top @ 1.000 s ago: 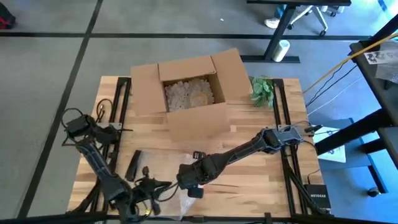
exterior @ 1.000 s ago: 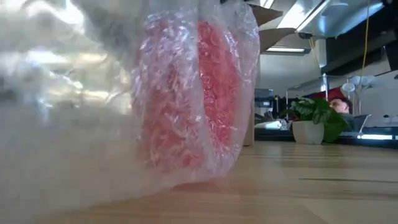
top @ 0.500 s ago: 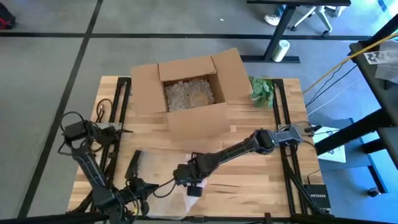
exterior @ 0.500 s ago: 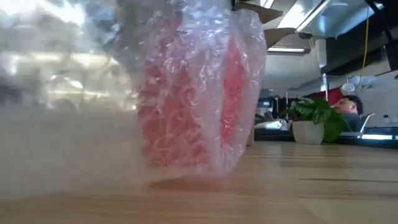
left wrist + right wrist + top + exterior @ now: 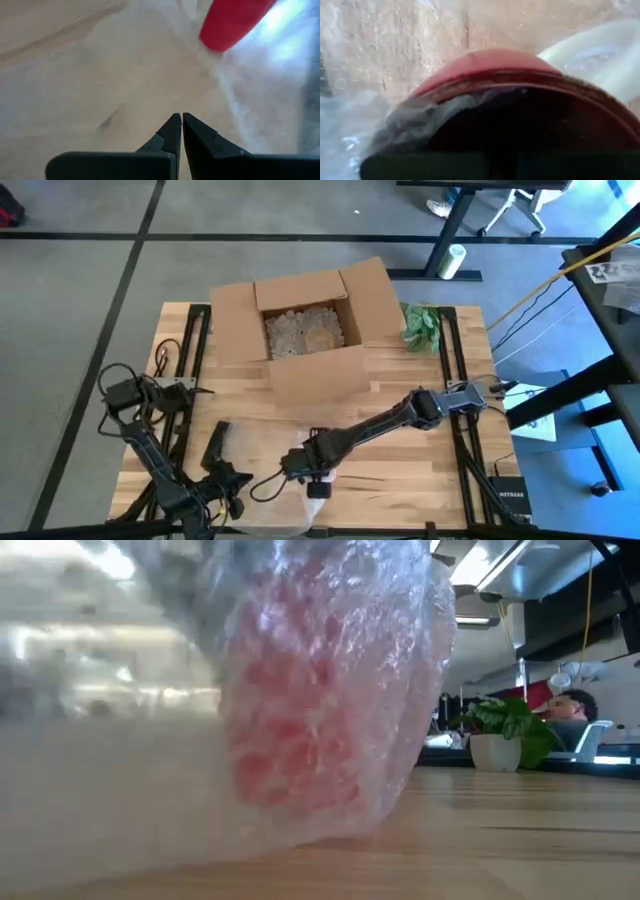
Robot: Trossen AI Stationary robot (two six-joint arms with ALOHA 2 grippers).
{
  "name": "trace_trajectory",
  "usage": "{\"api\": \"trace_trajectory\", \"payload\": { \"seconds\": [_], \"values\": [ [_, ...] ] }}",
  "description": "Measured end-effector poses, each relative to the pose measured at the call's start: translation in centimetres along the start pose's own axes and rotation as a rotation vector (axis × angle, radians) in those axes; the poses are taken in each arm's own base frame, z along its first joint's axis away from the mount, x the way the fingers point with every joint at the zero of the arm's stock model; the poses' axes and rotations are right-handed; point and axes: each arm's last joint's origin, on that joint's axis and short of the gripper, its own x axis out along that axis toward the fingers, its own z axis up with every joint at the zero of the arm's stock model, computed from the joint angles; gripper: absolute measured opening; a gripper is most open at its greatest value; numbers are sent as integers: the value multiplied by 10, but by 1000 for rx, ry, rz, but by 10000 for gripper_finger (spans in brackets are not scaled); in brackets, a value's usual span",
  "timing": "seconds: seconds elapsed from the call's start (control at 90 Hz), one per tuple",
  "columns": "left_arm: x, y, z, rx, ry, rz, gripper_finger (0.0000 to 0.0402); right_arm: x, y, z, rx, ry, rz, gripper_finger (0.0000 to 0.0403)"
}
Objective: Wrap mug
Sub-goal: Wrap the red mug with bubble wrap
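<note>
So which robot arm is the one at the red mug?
The right arm, reaching over the mug in its bubble wrap; the left arm ends beside it, jaws pinched together.

Even, bright overhead light falls on the wooden surface (image 5: 400,470), with only soft shadows. At table height the bubble wrap (image 5: 330,690) sits too close, smeared and glinting, while ceiling lamps (image 5: 480,565) glare white behind. Both wrist pictures are blurred; the mug (image 5: 490,75) fills one, out of focus.
</note>
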Motion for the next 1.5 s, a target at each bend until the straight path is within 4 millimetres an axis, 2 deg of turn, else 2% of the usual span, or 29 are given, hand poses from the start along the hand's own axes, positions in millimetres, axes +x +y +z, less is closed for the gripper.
{"api": "trace_trajectory", "payload": {
  "seconds": [0.411,0.578,0.833,1.1,1.356,1.5],
  "values": [
    [0,0,0,5,-3,0,0,-2,-7,-18,20,185,-81,0],
    [0,1,0,12,-5,5,0,-2,-12,-27,52,265,-167,0],
    [0,4,1,12,-11,27,0,-2,-9,-25,50,215,-211,0],
    [-1,5,1,17,-12,30,0,-25,1,-30,89,119,-213,0],
    [-1,5,1,17,-12,29,0,-34,13,-37,107,86,-201,0],
    [-1,5,1,16,-12,28,0,-46,19,-42,123,44,-203,0]
  ]
}}
